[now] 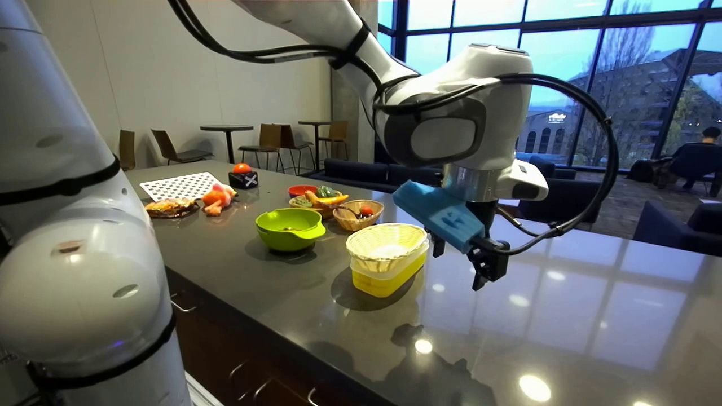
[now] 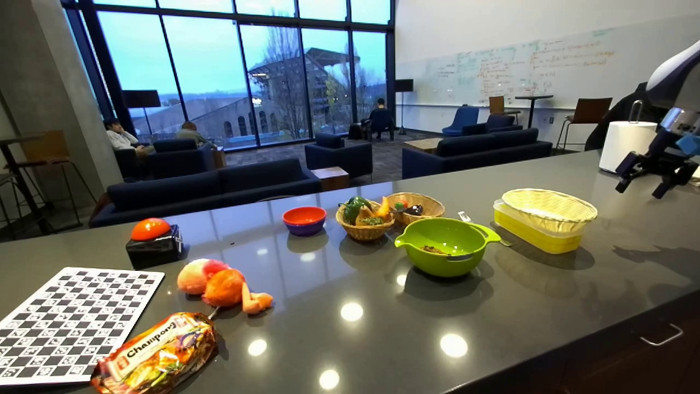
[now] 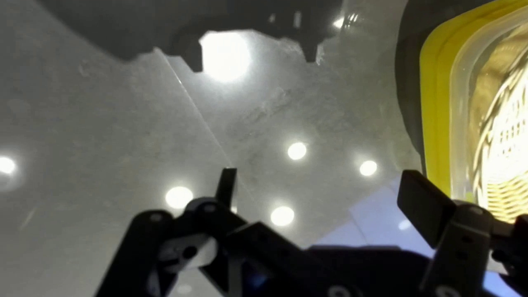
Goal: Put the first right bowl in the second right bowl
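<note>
Fork (image 2: 464, 216), brown baskets (image 2: 364, 233): near green bowl (image 2: 429, 264) | yellow bowl (image 2: 538, 235): pale woven bowl (image 2: 551, 206) inside | tool (image 1: 458, 268): jaws apart

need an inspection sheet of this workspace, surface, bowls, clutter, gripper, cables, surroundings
Surface: dark glossy counter with bright reflections
Job's things: cream woven basket sits in yellow rectangular container, its rim standing higher
Clutter: lime-green bowl, two wicker baskets holding food items, red-and-purple bowl, orange-domed black box, Champong packet, patterned board, paper roll
Gripper: open, holding nothing, above the counter beside the container
Cables: black, strapped along the arm, looping toward the gripper
Surroundings: seated people, sofas, windows
</note>
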Tool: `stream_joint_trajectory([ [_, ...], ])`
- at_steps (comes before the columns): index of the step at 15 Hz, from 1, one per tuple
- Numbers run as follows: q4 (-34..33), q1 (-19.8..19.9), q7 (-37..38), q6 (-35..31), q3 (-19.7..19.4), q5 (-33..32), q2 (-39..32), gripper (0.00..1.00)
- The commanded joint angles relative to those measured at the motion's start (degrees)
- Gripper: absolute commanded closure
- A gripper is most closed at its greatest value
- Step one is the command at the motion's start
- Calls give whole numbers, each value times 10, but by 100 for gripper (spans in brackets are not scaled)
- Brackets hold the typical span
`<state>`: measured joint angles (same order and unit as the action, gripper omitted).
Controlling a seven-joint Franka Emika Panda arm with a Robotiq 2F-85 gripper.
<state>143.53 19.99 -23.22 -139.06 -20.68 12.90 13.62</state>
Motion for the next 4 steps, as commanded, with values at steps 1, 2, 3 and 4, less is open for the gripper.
stream_joint_trajectory([
  [1,18,10,64,-5,-6,-40,28,0],
  [2,18,12,77,-4,-6,-47,29,0],
  [3,18,13,89,-2,-6,-54,30,0],
  [4,19,14,99,-2,-5,-61,31,0],
])
